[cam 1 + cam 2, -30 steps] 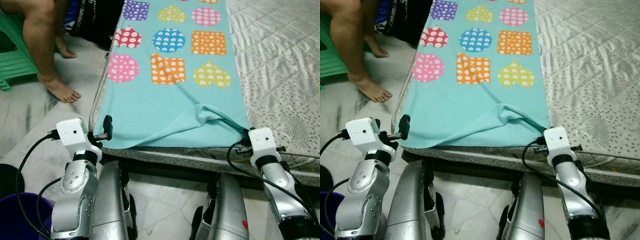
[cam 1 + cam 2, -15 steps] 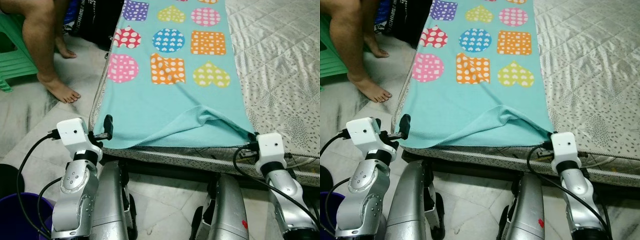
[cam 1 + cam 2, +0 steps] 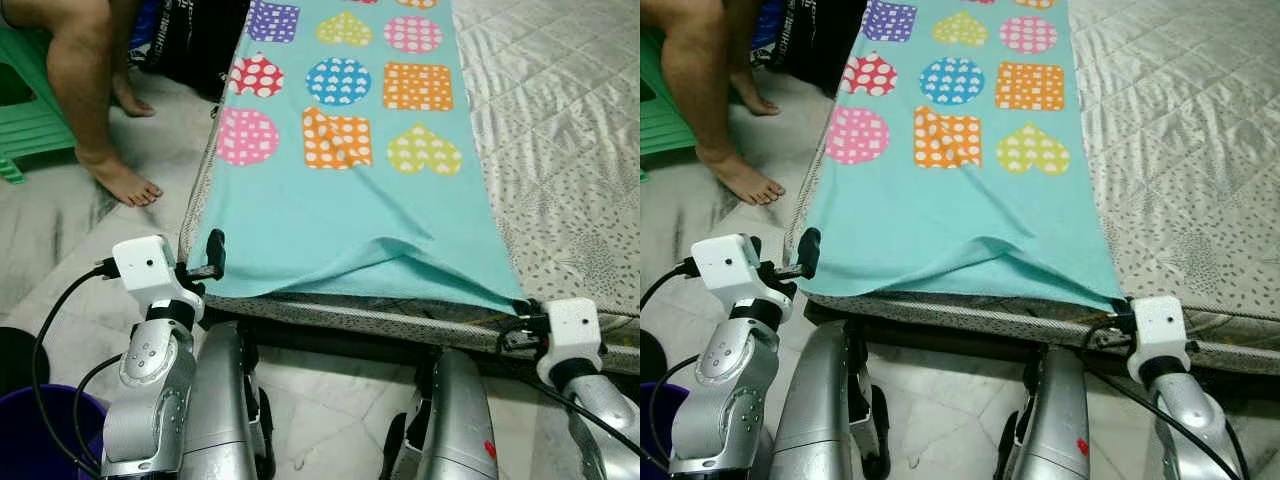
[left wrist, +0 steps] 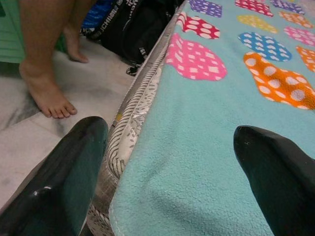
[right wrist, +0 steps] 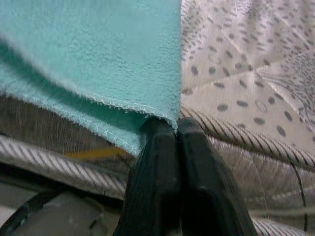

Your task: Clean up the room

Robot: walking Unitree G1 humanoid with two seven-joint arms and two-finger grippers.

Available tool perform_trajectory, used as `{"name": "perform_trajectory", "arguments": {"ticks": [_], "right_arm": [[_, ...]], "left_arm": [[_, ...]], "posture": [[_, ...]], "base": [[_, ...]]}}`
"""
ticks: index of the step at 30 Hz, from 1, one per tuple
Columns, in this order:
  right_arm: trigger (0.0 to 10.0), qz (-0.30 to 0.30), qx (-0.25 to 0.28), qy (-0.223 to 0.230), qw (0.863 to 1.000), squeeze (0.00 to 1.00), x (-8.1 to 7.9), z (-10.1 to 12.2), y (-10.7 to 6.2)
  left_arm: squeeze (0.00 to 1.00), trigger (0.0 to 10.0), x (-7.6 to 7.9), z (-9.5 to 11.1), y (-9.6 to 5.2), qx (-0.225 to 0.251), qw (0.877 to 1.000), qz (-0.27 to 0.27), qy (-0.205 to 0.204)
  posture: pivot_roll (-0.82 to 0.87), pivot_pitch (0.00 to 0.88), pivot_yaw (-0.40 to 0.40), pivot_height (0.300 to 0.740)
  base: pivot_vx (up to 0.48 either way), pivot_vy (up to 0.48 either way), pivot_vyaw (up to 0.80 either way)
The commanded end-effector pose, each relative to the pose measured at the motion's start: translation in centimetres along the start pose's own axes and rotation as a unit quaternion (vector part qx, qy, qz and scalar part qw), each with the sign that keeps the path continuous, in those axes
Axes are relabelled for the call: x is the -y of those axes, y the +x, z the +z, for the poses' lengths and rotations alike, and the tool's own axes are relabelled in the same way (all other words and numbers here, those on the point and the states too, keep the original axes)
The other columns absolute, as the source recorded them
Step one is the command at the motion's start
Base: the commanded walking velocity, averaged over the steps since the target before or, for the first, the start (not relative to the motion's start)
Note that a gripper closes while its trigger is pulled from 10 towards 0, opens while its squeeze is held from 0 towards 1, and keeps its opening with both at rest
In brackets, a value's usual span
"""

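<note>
A person's bare legs and feet (image 3: 118, 178) stand on a pale marbled floor (image 3: 60, 260), beside a green plastic stool (image 3: 25, 110). A black bag (image 3: 195, 40) with white lettering leans against the mattress side. A purple bucket (image 3: 35, 435) sits on the floor, a black round object (image 3: 12, 355) just beside it.

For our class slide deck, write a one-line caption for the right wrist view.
Right gripper pinches the corner of the turquoise blanket at the edge of the dotted mattress.
</note>
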State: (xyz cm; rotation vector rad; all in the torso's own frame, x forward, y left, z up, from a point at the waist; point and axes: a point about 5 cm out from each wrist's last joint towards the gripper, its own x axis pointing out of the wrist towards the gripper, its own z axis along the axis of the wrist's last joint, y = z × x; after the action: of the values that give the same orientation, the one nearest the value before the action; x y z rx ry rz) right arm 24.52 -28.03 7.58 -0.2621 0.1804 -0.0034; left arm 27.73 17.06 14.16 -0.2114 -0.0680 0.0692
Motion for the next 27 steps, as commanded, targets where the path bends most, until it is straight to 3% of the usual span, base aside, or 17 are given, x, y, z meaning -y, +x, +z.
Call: {"name": "perform_trajectory", "arguments": {"ticks": [1,10,11,12,13,14,17,18,27], "right_arm": [[0.0,-0.012,-0.028,-0.006,1.000,0.00,1.2,-1.0,-1.1],[0.0,0.013,-0.053,-0.045,0.998,0.00,1.7,-2.1,-1.9],[1.5,0.017,-0.058,-0.048,0.997,0.00,1.7,-2.4,-2.0],[1.5,0.019,-0.061,-0.050,0.997,0.00,1.7,-2.5,-2.1],[8.3,0.027,-0.068,-0.061,0.995,0.00,1.7,-2.8,-2.2],[10.0,0.031,-0.071,-0.066,0.995,0.00,1.7,-2.9,-2.3],[10.0,0.040,-0.079,-0.072,0.993,0.00,1.8,-3.2,-2.4],[10.0,0.041,-0.080,-0.072,0.993,1.00,1.8,-3.3,-2.5],[10.0,0.051,-0.106,-0.083,0.990,1.00,2.3,-4.5,-3.3]], "left_arm": [[0.00,10.0,-0.3,-0.7,-0.3,-0.016,1.000,0.001,-0.001],[0.00,10.0,-0.3,-0.8,-0.2,-0.019,1.000,-0.001,-0.002],[0.00,10.0,-0.4,-0.8,-0.2,-0.019,1.000,-0.001,-0.002],[0.00,10.0,-0.4,-0.8,-0.2,-0.019,1.000,0.000,-0.002],[0.00,10.0,-0.5,-0.9,-0.2,-0.020,1.000,0.001,-0.002],[0.00,10.0,-0.5,-0.9,-0.2,-0.020,1.000,0.001,-0.002],[0.00,10.0,-0.4,-0.9,-0.3,-0.020,1.000,0.001,-0.002],[0.00,10.0,-0.4,-0.9,-0.3,-0.021,1.000,0.000,-0.003],[0.00,10.0,-0.1,-1.0,-0.2,-0.023,1.000,-0.004,-0.006]], "posture": [[0.06,0.267,0.006,0.518],[0.05,0.268,0.006,0.518],[0.05,0.269,0.005,0.518],[0.05,0.269,0.005,0.518],[0.05,0.269,0.005,0.518],[0.05,0.269,0.004,0.518],[0.05,0.270,0.004,0.518],[0.05,0.270,0.004,0.518],[0.04,0.269,0.002,0.518]], "base": [[0.000,0.000,0.00],[0.000,0.000,0.00],[0.000,0.000,0.00],[0.000,0.000,0.00],[0.000,0.000,0.00],[0.000,0.000,0.00],[0.000,0.000,0.00],[0.000,0.000,0.00],[0.000,0.000,0.00]]}}
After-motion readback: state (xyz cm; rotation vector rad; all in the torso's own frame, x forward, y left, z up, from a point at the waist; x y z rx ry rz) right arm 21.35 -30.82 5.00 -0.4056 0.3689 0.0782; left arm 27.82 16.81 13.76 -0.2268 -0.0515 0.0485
